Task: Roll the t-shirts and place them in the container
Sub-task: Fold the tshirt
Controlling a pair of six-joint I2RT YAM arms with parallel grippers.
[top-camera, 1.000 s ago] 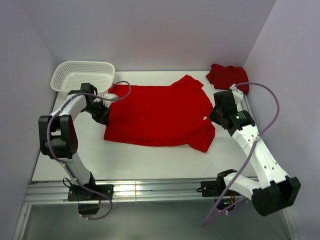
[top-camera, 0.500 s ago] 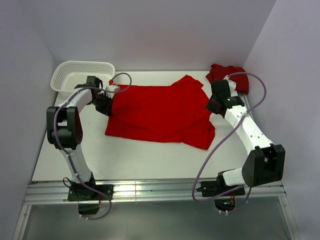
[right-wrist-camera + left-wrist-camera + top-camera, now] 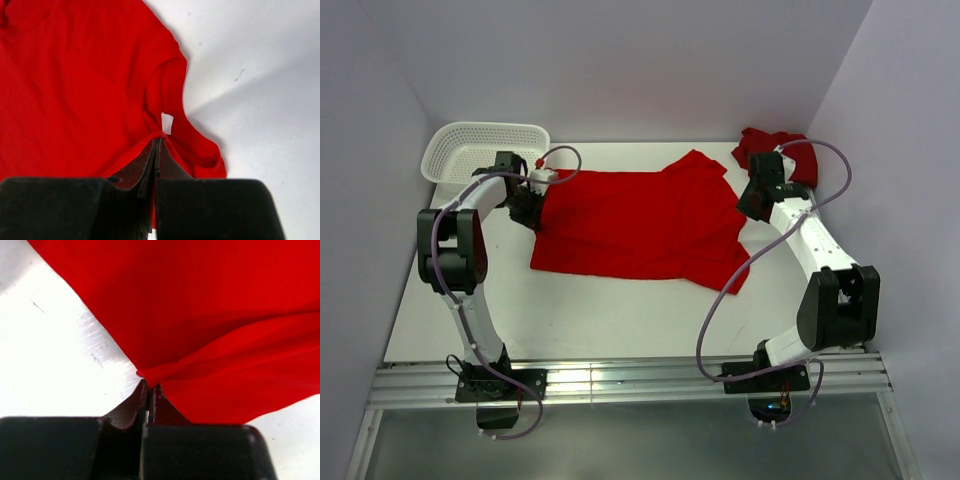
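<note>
A red t-shirt lies spread across the middle of the white table. My left gripper is shut on its left edge; the left wrist view shows the pinched fold of the t-shirt at my left gripper. My right gripper is shut on the shirt's right edge near the collar, and the right wrist view shows the t-shirt pinched in my right gripper beside a small white label. A second red t-shirt lies crumpled at the far right corner.
A white mesh basket stands at the far left corner, just behind my left arm. Purple walls close in the table on the left, back and right. A metal rail runs along the near edge.
Both grippers have moved toward the far side, dragging the shirt's near fold back with them. The shirt now lies flatter and its near edge sits further from me.
</note>
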